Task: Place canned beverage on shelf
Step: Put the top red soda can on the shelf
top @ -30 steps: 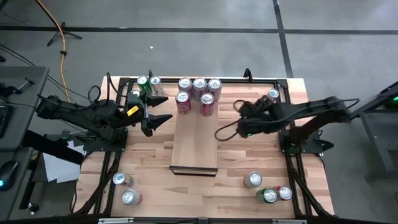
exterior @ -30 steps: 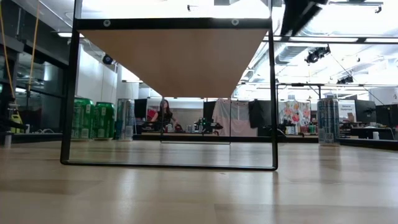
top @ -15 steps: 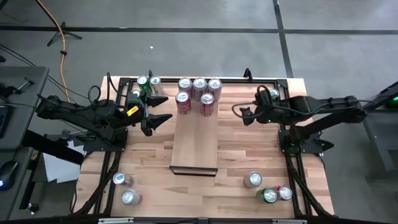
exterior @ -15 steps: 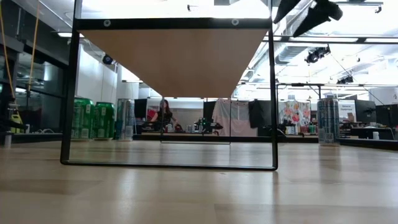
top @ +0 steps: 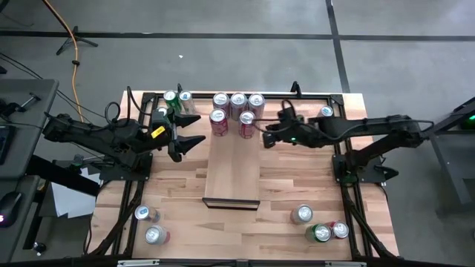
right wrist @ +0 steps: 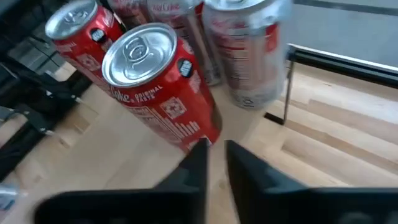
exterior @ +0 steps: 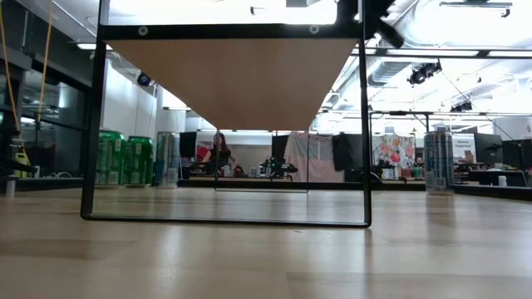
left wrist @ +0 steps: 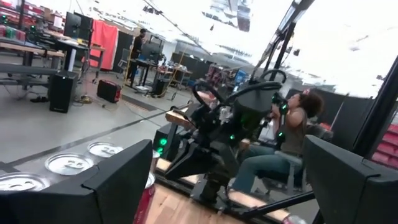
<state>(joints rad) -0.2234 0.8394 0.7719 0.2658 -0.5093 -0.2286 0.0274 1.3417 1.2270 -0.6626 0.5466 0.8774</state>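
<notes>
Right gripper (right wrist: 214,155) is pinched nearly shut on nothing, the red can (right wrist: 158,84) standing just past its fingertips. Left gripper (top: 194,131) gapes open, empty.

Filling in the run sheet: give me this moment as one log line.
right gripper: shut, empty, beside red soda cans on long pale wooden shelf | left gripper: open, waiting left of shelf | loose cans on butcher-block table
</notes>
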